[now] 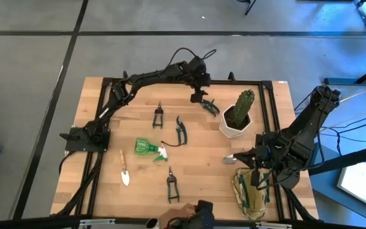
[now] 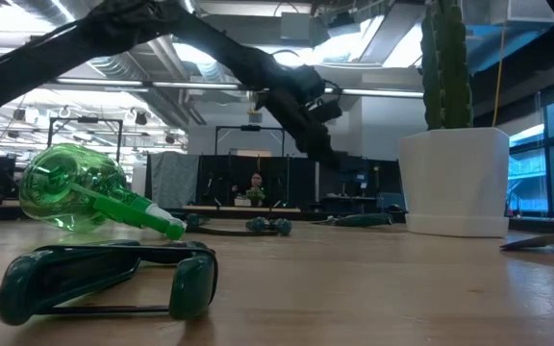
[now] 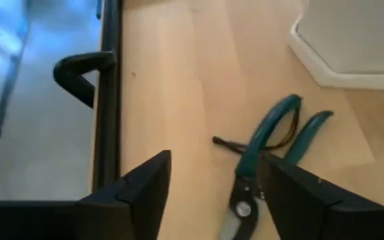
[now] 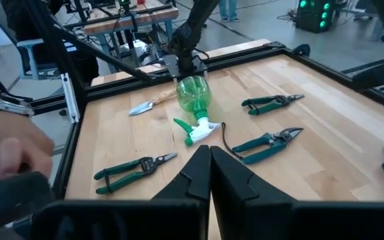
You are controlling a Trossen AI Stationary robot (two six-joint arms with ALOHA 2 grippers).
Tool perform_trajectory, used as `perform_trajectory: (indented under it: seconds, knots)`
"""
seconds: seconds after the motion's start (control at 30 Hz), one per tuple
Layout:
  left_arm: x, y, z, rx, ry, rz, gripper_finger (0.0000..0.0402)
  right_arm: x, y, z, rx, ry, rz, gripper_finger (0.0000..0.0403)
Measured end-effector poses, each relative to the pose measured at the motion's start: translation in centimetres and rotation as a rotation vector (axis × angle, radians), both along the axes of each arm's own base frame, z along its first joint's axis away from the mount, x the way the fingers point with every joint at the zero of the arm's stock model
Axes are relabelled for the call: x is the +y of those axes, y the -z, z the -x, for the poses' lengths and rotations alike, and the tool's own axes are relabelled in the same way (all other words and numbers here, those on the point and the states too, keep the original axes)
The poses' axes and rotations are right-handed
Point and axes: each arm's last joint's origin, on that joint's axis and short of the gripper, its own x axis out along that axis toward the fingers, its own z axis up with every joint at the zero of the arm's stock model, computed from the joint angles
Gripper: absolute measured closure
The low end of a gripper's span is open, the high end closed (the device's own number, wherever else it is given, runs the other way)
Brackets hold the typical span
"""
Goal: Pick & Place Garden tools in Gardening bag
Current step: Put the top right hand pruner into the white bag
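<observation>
Green-handled shears (image 3: 265, 153) under spread left tool (image 3: 212, 193), right tool (image 4: 210, 175) seemingly shut

Shears (image 1: 181, 130), trowel (image 1: 124, 168), green bottle (image 1: 150, 149) lie flat; khaki bag (image 1: 250, 194) at table corner.

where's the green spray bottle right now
In the high view the green spray bottle lies on its side left of the table's centre, between the trowel and the pruning shears, nozzle pointing right.
</observation>
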Motion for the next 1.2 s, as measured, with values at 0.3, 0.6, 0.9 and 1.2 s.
perform_trajectory:
  seconds: [0.3, 0.6, 0.9, 1.2]
  knots:
    - [-3.0, -0.3, -1.5, 0.052, 0.100, -0.041, 0.0144, -0.1, 0.0, 0.0, 0.000, 0.005, 0.004, 0.0391]
    - [-5.8, 1.9, -2.8, 0.164, 0.150, -0.101, 0.0144, -0.1, 0.0, 0.0, 0.007, -0.004, 0.001, 0.0391]
    - [-7.4, 3.4, -3.8, 0.183, 0.193, -0.099, 0.0144, 0.0, 0.0, 0.0, 0.012, -0.012, -0.003, 0.0391]
    - [-7.3, 4.8, -5.3, 0.279, 0.193, -0.076, 0.0157, 0.0, 0.0, 0.0, 0.005, -0.011, -0.016, 0.0391]
